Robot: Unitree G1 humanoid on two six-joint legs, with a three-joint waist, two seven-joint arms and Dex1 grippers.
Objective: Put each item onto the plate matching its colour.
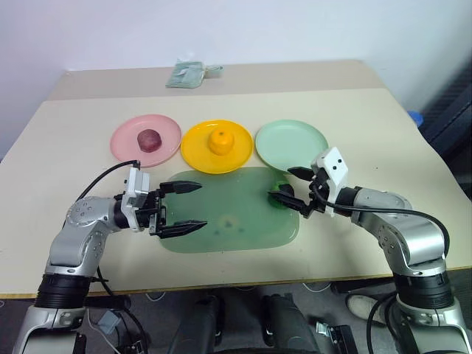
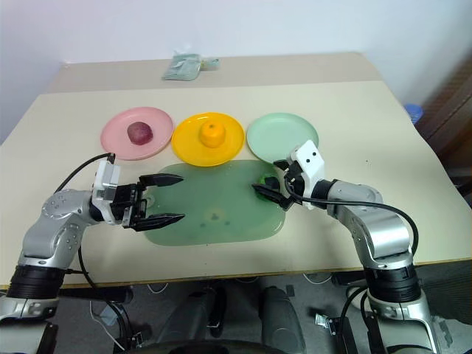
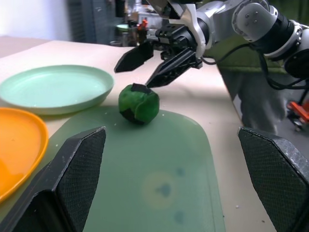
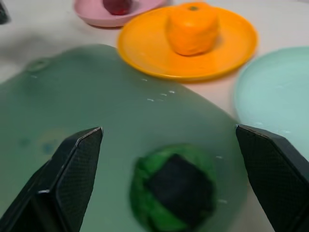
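Observation:
The dark red ball (image 1: 150, 139) lies on the pink plate (image 1: 124, 144), and the orange fruit (image 1: 220, 141) lies on the yellow-orange plate (image 1: 193, 153). Nothing rests on the mint green plate (image 1: 292, 144). A dark green lump with a black patch (image 3: 138, 103) sits at the right end of the translucent green mat (image 1: 228, 225). My right gripper (image 1: 280, 183) hangs open just beside and above the lump, which lies ahead between its fingers (image 4: 72, 169). Over the mat's left end my left gripper (image 1: 200, 206) stands open and points right, holding nothing.
A folded pale green cloth (image 1: 188, 74) lies at the back of the beige table (image 1: 369, 125). A blue object (image 1: 414, 116) sits off the table's right edge. The three plates stand in a row just behind the mat.

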